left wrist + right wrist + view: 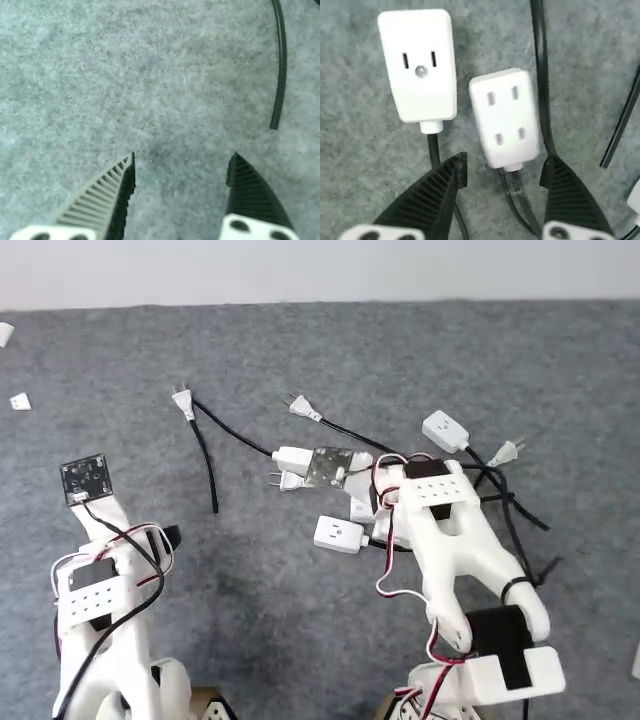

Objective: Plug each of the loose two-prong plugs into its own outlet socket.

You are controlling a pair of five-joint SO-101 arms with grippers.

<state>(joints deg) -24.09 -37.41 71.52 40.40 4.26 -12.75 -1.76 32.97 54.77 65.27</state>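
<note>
The spread right hand [506, 160] brackets the cord end of a white four-slot outlet socket [506, 117] lying lengthwise straight ahead of it on the tabletop [355, 160], far nearer than the left hand [183, 157], also spread, well apart.

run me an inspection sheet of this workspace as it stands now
surface: grey felt-like mat, flat, no spills seen
job's things: left plug, middle plug and right plug all lie loose, unplugged; grounded socket and double socket lie side by side, both empty
clutter: small white scrap near the mat's far left edge
grippers: left claw open over bare mat; right claw open at the double socket's cord end
cables: black cords run beside the sockets; one loose cable end lies on the mat
surroundings: pale band beyond the mat's far edge
</note>
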